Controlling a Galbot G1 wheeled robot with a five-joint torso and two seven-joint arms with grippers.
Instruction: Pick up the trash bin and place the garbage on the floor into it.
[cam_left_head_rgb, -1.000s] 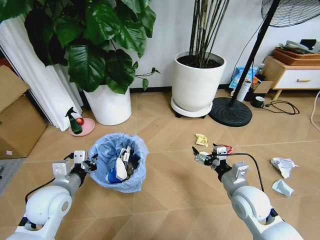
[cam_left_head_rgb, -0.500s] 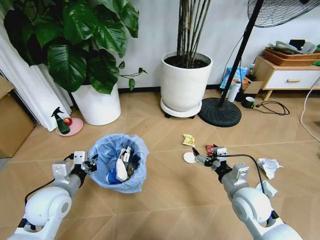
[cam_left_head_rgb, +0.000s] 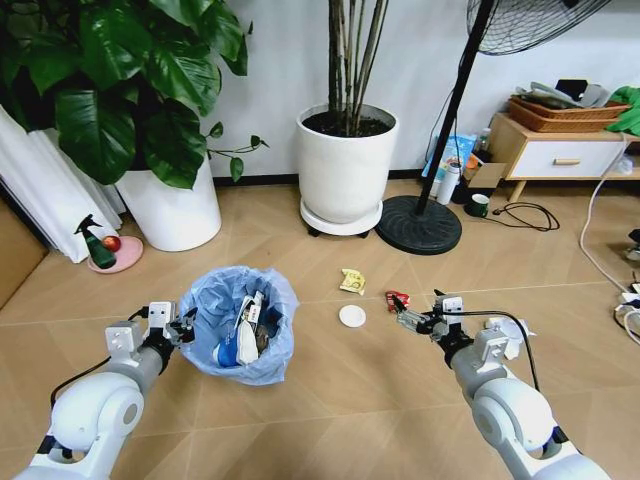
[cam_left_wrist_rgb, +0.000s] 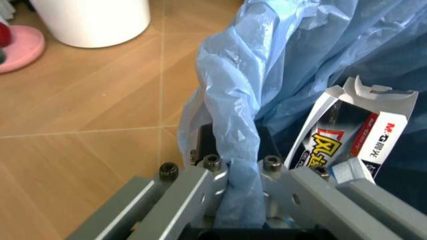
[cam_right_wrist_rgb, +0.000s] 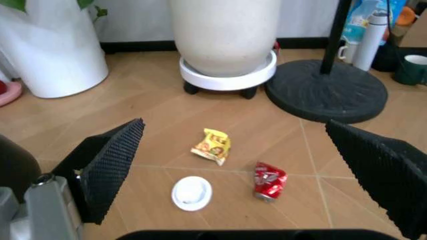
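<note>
The trash bin (cam_left_head_rgb: 240, 325), dark with a crinkled light-blue bag over its rim, is at lower left in the head view and holds a printed box (cam_left_wrist_rgb: 353, 135) and other litter. My left gripper (cam_left_head_rgb: 181, 328) is shut on its near rim, and the bag fold (cam_left_wrist_rgb: 235, 165) is pinched between the jaws. My right gripper (cam_left_head_rgb: 405, 319) hangs open above the floor (cam_left_head_rgb: 330, 400). Just beyond it lie garbage pieces: a yellow wrapper (cam_left_head_rgb: 351, 281) (cam_right_wrist_rgb: 212, 145), a white round lid (cam_left_head_rgb: 352, 316) (cam_right_wrist_rgb: 192, 192) and a crushed red can (cam_left_head_rgb: 396, 297) (cam_right_wrist_rgb: 269, 180). A white tissue (cam_left_head_rgb: 517, 333) peeks from behind the right arm.
Two big white plant pots (cam_left_head_rgb: 347, 165) (cam_left_head_rgb: 168, 208) stand along the back wall, with a fan's black round base (cam_left_head_rgb: 419, 223) to the right of them. A low cabinet (cam_left_head_rgb: 560, 155), cups and cables (cam_left_head_rgb: 605, 270) are at far right. A green spray bottle (cam_left_head_rgb: 95, 245) stands at left.
The whole picture has slid left, so the camera has turned right. The white lid has come into view. Both arms keep the same pose, with the left still holding the bin.
</note>
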